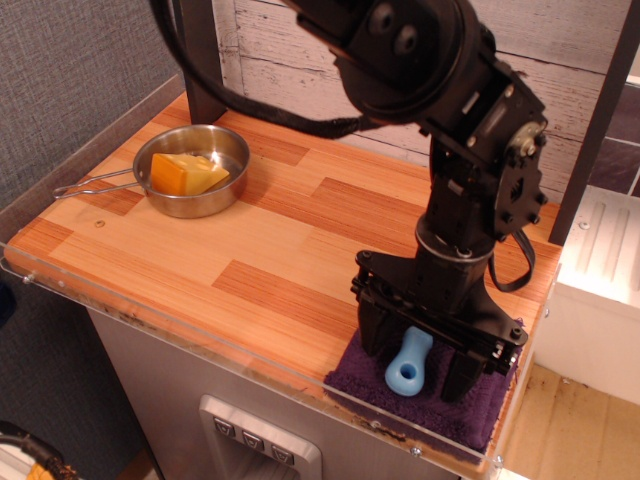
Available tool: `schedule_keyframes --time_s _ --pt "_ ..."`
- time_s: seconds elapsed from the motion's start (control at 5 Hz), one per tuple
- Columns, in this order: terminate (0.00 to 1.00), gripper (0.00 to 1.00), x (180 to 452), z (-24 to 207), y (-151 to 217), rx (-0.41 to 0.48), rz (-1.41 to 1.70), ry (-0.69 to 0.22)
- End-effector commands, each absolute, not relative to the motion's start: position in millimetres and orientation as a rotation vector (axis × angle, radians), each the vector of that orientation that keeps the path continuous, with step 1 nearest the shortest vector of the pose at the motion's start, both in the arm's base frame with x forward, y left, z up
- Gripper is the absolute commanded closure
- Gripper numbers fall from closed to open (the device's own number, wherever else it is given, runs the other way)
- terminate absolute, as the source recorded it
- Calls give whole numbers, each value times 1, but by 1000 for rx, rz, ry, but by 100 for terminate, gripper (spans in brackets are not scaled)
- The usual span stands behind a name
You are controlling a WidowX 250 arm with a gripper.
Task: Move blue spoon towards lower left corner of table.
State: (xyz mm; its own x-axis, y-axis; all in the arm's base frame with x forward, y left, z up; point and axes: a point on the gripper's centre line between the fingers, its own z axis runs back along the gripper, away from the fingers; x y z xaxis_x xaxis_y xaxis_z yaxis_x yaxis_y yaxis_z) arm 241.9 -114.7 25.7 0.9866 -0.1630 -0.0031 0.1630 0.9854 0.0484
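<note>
My gripper [418, 355] is low over the purple towel [400, 395] at the near right corner of the table [250, 260], with my two black fingers [373, 325] spread wide, one on each side of the blue spoon [408, 362]. The left finger stands just to the left of the light-blue handle and the right finger [460, 368] just to its right; neither finger visibly presses on the plastic, so I am straddling the spoon rather than holding it. The spoon lies on the towel with its handle pointing toward the near edge, the hole at the handle's end showing as a dark round opening. Its bowl is hidden under my wrist and the crossbar of my hand, so I cannot tell how it sits. My fingertips reach down to the towel's pile, though whether they touch it I cannot tell. Well apart, at the far left of the striped wood top, sits a small steel pan [195, 170] with its long wire handle pointing left, and a wedge of orange cheese [183, 173] lies inside it. The clear acrylic front edge [150, 318] runs along the near side of the table, above the grey cabinet [190, 400].
</note>
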Motion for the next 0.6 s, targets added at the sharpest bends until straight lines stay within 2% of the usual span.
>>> schedule_keyframes --time_s 0.0,0.2,0.4 --pt "0 100 242 31 -117 65 -215 -15" --pt "0 100 244 40 -118 70 -227 -39" --pt "0 100 243 66 -103 95 -180 -90"
